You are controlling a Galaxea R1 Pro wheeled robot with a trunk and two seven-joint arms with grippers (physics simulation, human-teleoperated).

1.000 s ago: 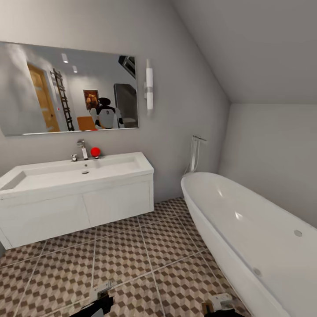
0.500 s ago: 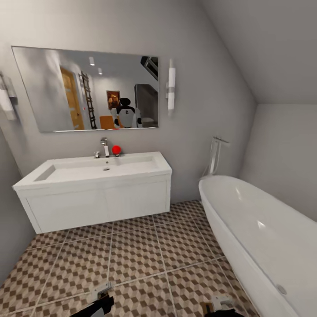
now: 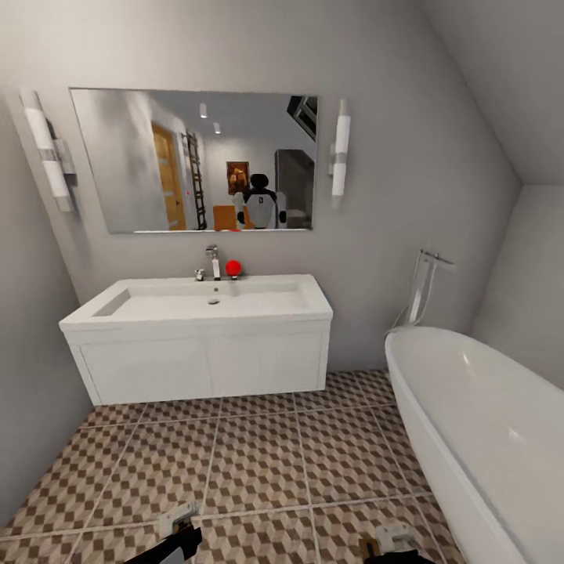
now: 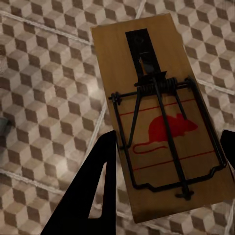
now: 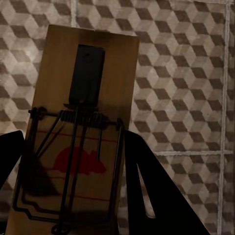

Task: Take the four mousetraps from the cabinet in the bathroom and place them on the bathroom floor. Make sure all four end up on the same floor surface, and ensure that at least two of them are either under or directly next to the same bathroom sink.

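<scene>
The robot faces a white sink [image 3: 211, 301] on its hanging white vanity [image 3: 205, 363], with a mirror [image 3: 196, 160] above and a bathtub [image 3: 478, 423] to one side; the patterned bathroom floor [image 3: 266, 458] lies bare between them, and no trap shows on it in the head view; the left gripper [image 4: 166, 161] is clamped across a mousetrap [image 4: 159, 110], its dark fingers [image 4: 88, 196] pressing the wooden board's long edges, the spring bar and red mouse print facing the camera, tiles well below; the right gripper [image 5: 71, 171] likewise grips a second mousetrap [image 5: 83, 122] by its sides, held over the tiles and not touching them; both gripper tips peek in at the bottom edge of the head view; so, by my judgement, two traps are out of the cabinet and carried to the sink, but neither is set down; what remains is to lower these beside or under the sink, then fetch the other two, whose whereabouts I cannot tell.
</scene>
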